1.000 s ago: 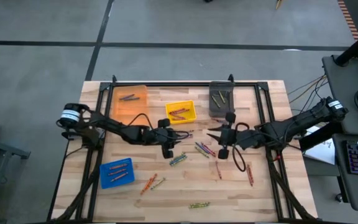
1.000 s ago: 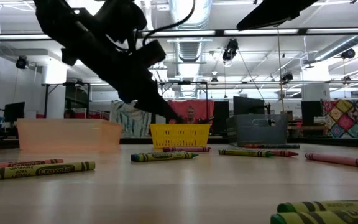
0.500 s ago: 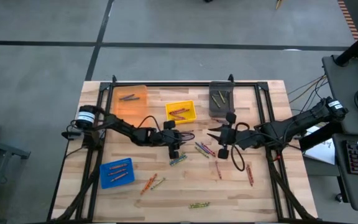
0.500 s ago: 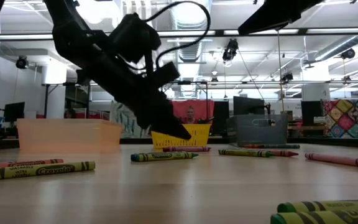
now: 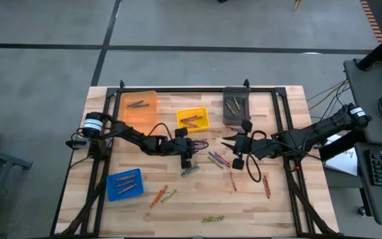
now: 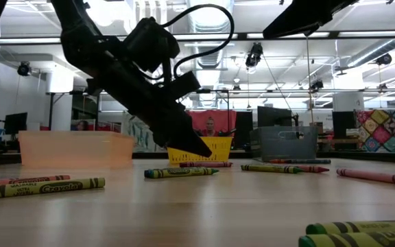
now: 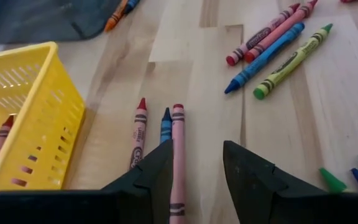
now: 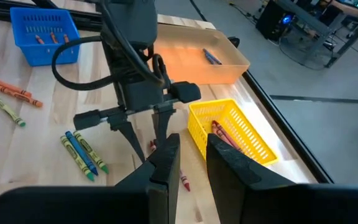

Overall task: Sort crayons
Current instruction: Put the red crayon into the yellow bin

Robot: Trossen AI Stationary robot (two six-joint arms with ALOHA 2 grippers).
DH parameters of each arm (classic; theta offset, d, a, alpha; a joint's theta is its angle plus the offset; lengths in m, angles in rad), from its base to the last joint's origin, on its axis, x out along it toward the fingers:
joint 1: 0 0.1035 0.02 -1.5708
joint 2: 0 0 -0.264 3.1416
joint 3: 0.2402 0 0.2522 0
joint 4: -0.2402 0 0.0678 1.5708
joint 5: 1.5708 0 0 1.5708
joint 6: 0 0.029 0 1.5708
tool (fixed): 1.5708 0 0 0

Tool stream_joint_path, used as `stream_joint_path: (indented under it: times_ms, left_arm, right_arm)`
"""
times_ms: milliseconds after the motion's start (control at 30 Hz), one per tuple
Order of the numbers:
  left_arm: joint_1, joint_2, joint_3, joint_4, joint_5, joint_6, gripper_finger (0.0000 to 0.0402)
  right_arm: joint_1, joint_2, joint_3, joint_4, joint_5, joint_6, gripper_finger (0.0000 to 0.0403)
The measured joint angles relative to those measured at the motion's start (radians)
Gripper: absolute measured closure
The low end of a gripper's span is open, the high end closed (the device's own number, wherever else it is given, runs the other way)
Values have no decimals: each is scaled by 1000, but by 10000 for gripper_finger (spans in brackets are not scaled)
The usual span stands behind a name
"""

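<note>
While both arms reach in over the middle of the bench (image 5: 270, 212), the sorting is only partly done: the blue bin (image 5: 125, 184) near the front left corner, the orange bin (image 5: 140, 109) at the back left, the yellow bin (image 5: 192, 119) at the back centre and the grey bin (image 5: 236, 105) right of it each hold a few sticks, yet many crayons (image 5: 212, 218) lie loose across the centre and the front edge. Left of centre, the left gripper (image 7: 194, 171) hangs low with its fingers apart and empty, just in front of the yellow bin. Beside that bin a small row waits: a red crayon (image 7: 138, 132), a blue crayon (image 7: 165, 125) and a pink crayon (image 7: 178, 158), side by side. The pink one lies nearly along the claw's reach, and its near end sits under the inner edge of one finger, not centred in the gap. So the coming move likely calls for a small sideways shift, but probably no wrist turn, as the fingers already close across the stick. Further right, the right gripper (image 8: 191, 165) hovers at the bench's centre facing the left claw, fingers slightly apart and holding nothing; it is farther from the row, so the left arm seems the one to take it.
</note>
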Motion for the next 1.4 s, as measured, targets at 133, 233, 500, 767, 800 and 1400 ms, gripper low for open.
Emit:
stream_joint_path:
  times_ms: [133, 233, 500, 767, 800, 1400]
  left_arm:
    - [6, 23, -1, -4, -1, 0, 279]
    - [6, 49, 0, 8, -2, 1, 279]
    - [4, 63, 0, 10, 6, -52, 279]
    - [4, 63, 1, 0, 27, -53, 293]
    - [3, 63, 1, -1, 28, -53, 299]
    - [-10, -34, -6, -100, 41, -41, 400]
  right_arm:
    - [0, 0, 0, 0, 0, 0, 335]
    - [0, 0, 0, -3, 0, 1, 335]
    - [0, 0, 0, -5, 0, 8, 335]
    - [0, 0, 0, -16, 0, 18, 335]
    - [0, 0, 0, -16, 0, 18, 335]
    - [0, 0, 0, -22, 0, 17, 335]
